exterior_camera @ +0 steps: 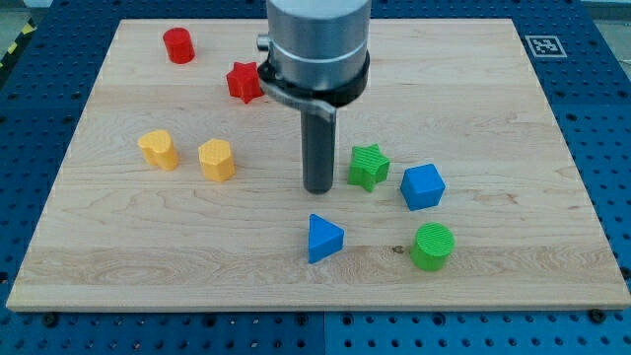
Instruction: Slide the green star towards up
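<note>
Only the one camera view here, and my tip (318, 188) sits just left of centre frame, planted on the board (493, 89) with the green star (369, 166) just beside it on the view's right, a narrow gap showing between them, so near but not quite touching as far as I can tell. That is the relation that matters: the star lies to the right of my tip and a shade higher in the frame, not above it, so a push toward the view's top would, in my judgement, call for my tip to get round below the star first. There is no pincer on this rig, just the plain rod, so nothing to open or close. Now the count. Green: one star, one cylinder (432, 246) at lower right. Blue: one cube (423, 186) right of the star, one triangle (323, 239) below my tip. Yellow: two blocks (158, 150) (216, 160) at middle left, shapes hard to call. Red: one cylinder (178, 45) upper left, one star (243, 82) beside the arm's housing. Eight blocks in all.
</note>
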Controlling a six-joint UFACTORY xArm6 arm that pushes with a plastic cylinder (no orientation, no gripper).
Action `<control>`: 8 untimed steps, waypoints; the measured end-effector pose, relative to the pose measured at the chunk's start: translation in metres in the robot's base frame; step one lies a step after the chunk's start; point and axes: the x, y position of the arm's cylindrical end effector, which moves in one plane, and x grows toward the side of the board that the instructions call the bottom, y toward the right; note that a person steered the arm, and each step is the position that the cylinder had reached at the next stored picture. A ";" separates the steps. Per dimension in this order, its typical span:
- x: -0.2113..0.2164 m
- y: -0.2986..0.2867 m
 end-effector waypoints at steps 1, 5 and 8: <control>0.013 0.027; -0.086 0.075; -0.120 0.117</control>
